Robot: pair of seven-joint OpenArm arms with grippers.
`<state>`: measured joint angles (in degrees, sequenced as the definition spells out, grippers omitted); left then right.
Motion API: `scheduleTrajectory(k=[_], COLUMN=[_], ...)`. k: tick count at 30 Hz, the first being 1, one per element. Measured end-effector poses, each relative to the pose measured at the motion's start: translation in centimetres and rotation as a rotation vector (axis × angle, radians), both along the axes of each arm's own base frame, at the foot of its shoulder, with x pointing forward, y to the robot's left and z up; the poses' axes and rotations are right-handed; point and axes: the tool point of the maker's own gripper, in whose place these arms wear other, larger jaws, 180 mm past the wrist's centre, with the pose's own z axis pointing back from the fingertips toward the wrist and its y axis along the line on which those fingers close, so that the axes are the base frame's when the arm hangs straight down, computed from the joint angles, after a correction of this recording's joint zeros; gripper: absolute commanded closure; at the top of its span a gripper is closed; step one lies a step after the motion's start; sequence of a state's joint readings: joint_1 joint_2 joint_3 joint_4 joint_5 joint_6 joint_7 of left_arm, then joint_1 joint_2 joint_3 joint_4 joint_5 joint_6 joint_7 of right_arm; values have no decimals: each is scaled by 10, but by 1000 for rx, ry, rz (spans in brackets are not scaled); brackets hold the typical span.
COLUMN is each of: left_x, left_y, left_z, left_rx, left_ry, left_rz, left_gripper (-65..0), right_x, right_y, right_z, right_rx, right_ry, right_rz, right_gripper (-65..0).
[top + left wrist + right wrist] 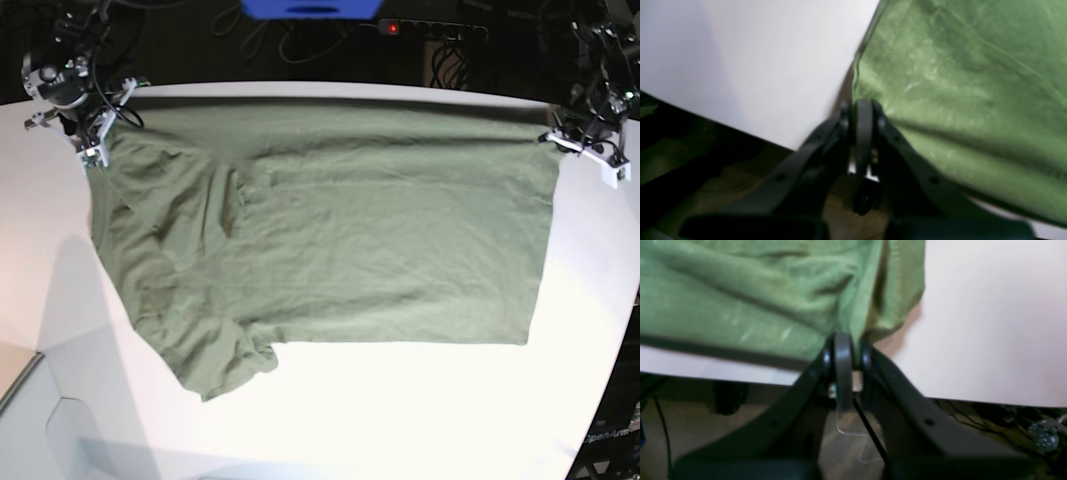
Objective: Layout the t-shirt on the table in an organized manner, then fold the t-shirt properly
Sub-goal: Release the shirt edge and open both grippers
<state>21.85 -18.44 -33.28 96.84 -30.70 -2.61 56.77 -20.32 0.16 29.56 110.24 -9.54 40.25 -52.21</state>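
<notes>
Here: white table [400, 420] bears t-shirt [340, 240]; dark room behind.

1. You see the t-shirt [330, 240] as soft, matt olive cloth, creased beside each tool.
2. The bench [400, 420] looks smooth, white and faintly glossy.
3. Left tool [863, 111] and right tool [846, 346] look matt black plastic.

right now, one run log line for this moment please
stage: layout | left tool: shut on t-shirt corner | right tool: shut on opposite corner | t-shirt: spread along table far edge | fold: not begun
</notes>
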Motion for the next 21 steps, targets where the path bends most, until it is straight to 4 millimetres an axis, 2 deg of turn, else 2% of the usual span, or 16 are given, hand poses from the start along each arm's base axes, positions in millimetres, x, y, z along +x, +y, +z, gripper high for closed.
scheduleTrajectory(k=[2, 4, 6, 13, 17, 21], left_x=[0, 0, 0, -1, 0, 1], left_y=[0, 0, 1, 1, 1, 2], left_z=[0, 0, 0, 0, 1, 3], left_rx=[0, 1, 8, 6, 8, 8], left_ry=[0, 1, 2, 4, -1, -5], left_rz=[0, 1, 3, 3, 0, 1], left_gripper=[-37, -113, -201, -450, -467, -467], right_x=[-2, -2, -4, -5, -7, -17], right_y=[-6, -9, -10, -12, -14, -41], right_z=[0, 0, 0, 1, 1, 8], right_rx=[-40, -64, -70, -75, -74, -104], right_ry=[19, 30, 35, 38, 40, 28], right_rz=[-2, 0, -2, -7, -15, -120], right_gripper=[-119, -190, -233, -252, -252, -252])
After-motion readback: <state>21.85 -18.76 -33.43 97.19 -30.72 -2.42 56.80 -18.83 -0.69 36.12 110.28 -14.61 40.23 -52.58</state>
